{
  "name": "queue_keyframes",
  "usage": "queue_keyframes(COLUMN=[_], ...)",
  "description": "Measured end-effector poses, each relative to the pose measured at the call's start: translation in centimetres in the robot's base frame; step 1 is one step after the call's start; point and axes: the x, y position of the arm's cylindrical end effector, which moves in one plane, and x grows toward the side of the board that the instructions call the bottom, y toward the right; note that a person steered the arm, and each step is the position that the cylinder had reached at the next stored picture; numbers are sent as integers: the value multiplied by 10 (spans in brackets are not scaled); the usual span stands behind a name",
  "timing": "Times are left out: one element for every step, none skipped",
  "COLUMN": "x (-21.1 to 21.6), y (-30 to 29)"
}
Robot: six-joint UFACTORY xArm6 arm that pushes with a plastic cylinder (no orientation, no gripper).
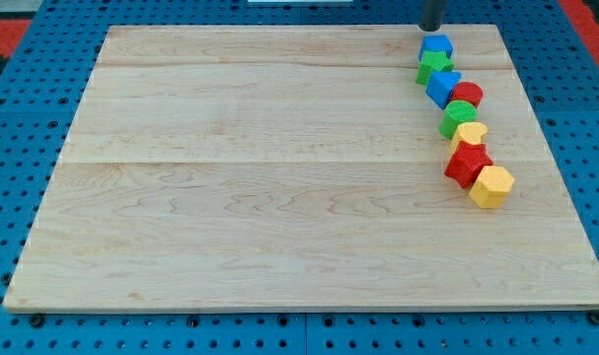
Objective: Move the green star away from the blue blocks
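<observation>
The green star [431, 66] lies near the board's top right, squeezed between two blue blocks: a small blue block [437, 45] just above it and a larger blue block [443, 87] just below it, touching both. My tip [432, 28] stands at the view's top edge, right above the small blue block and close to it. Below the blue blocks a chain runs down and right: a red round block [467, 96], a green round block [459, 118], a yellow block [470, 134], a red block [467, 164] and a yellow block [491, 185].
The wooden board [260, 177] lies on a blue pegboard table [13, 148]. The block chain sits close to the board's right edge.
</observation>
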Motion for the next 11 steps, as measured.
queue_keyframes(x=[0, 0, 4, 25, 47, 66, 89, 106, 119, 143, 157], y=[0, 21, 85, 102, 74, 37, 5, -36, -56, -65, -70])
